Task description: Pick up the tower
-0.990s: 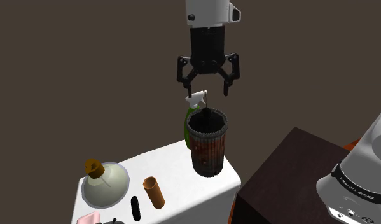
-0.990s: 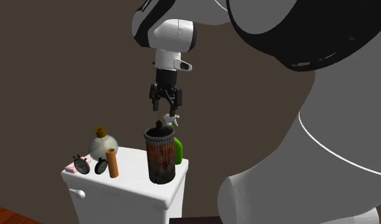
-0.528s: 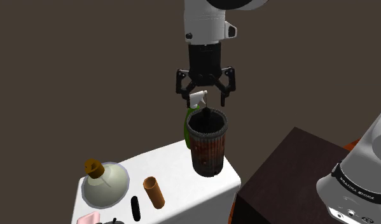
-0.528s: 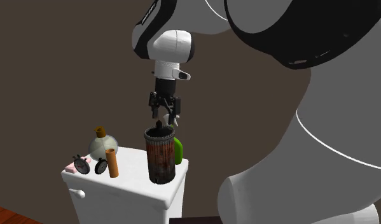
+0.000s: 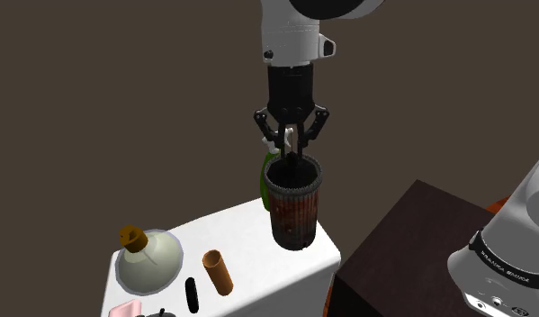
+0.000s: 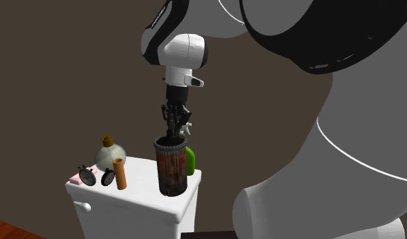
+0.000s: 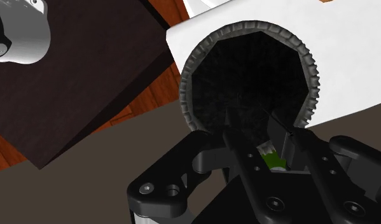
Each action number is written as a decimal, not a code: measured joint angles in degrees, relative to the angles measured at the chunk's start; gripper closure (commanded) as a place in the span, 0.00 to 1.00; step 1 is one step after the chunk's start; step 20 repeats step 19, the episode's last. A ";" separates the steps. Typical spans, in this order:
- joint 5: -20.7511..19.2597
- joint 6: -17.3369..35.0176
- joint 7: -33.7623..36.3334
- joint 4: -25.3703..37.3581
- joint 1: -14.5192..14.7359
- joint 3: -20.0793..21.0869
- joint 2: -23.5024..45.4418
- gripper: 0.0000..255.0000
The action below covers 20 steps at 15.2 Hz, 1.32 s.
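1. Shoulder view: the rust-brown tower [image 5: 292,212] stands upright on a white top [image 5: 245,241], a green spray bottle [image 5: 264,176] just behind.
2. The gripper [image 5: 291,158] hangs at its rim, fingers nearly together; whether they grip anything is unclear.

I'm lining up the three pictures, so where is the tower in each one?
Shoulder view: the tower stands right of centre, at the white top's right end.
Second exterior view: the tower is near the centre, towards the white top's right end.
Wrist view: its round open mouth lies just beyond the hand.
Shared landmark: the green bottle beside the tower.
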 measured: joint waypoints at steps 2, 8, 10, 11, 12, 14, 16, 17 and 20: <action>0.00 0.03 0.00 0.00 0.00 0.00 0.01 1.00; -0.37 -3.13 0.43 2.93 -0.19 -0.44 -0.05 1.00; -0.49 -4.68 0.77 4.43 -0.22 -0.60 -0.14 1.00; -0.52 -5.35 0.83 4.99 -0.25 -0.72 -0.25 1.00; -0.64 -6.03 1.03 5.81 -0.29 -0.75 -0.11 1.00; -0.79 -7.47 1.18 7.25 -0.40 -1.00 -0.11 1.00; -0.84 -9.12 1.38 8.69 -0.43 -1.27 -0.35 1.00; -0.98 -9.84 1.56 9.63 -0.50 -1.30 -0.12 1.00; -1.09 -10.89 1.75 10.76 -0.55 -1.42 -0.05 1.00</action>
